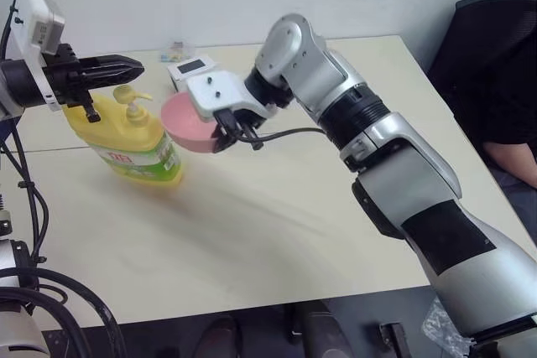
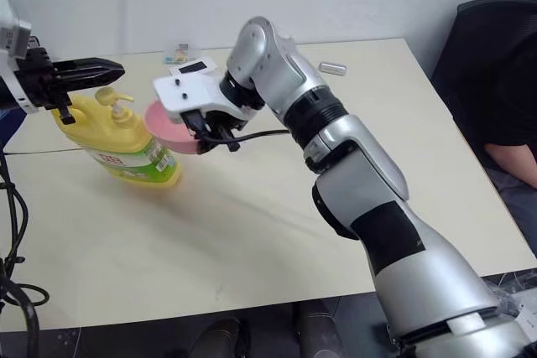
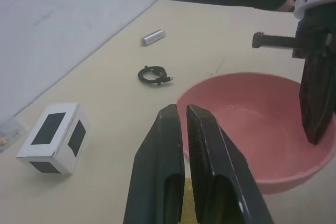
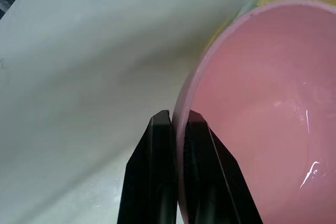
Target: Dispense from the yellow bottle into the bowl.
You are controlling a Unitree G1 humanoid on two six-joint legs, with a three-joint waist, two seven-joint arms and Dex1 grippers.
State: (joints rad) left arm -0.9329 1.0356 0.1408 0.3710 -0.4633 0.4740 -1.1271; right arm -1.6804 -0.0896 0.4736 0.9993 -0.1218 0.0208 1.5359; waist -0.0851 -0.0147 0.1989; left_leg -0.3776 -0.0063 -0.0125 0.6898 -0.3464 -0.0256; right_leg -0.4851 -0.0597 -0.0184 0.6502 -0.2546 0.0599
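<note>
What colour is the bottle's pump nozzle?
Yellow, like the yellow bottle; pump nozzle clearest in left eye view.

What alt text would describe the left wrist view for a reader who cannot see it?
The left hand, its two black fingers shut, points toward a round pink plastic bowl, whose rim the right hand grips. Beyond lie a small white box, a coiled black cable and a small silver cylinder.

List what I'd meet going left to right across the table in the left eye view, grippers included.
left gripper → yellow bottle → pink bowl, its rim pinched by the right gripper.
</note>
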